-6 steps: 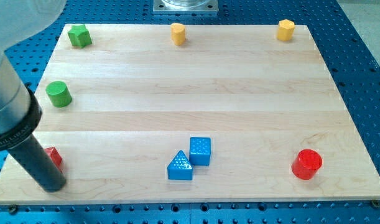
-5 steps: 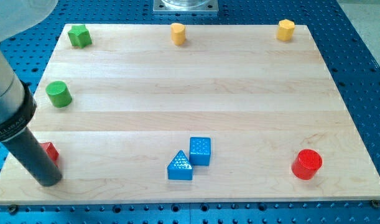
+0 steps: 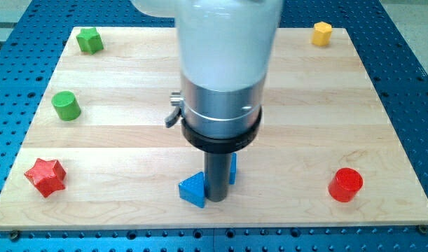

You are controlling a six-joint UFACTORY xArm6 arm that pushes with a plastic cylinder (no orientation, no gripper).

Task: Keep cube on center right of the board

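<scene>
Cube [image 3: 232, 168], blue, sits low on the board [image 3: 382, 119] near bottom centre, mostly hidden behind the rod; only a sliver shows. My tip [image 3: 215, 199] touches the blue triangle [image 3: 192, 190] beside it. No claw exists.

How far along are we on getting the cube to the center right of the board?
Nothing looks done yet: the blue cube sits near the bottom middle of the board, mostly hidden behind my rod. In hand: my tip is down between the blue cube and the blue triangular block, right against both. Left: push the cube toward the view's right and up to the center right, above the red cylinder.
</scene>
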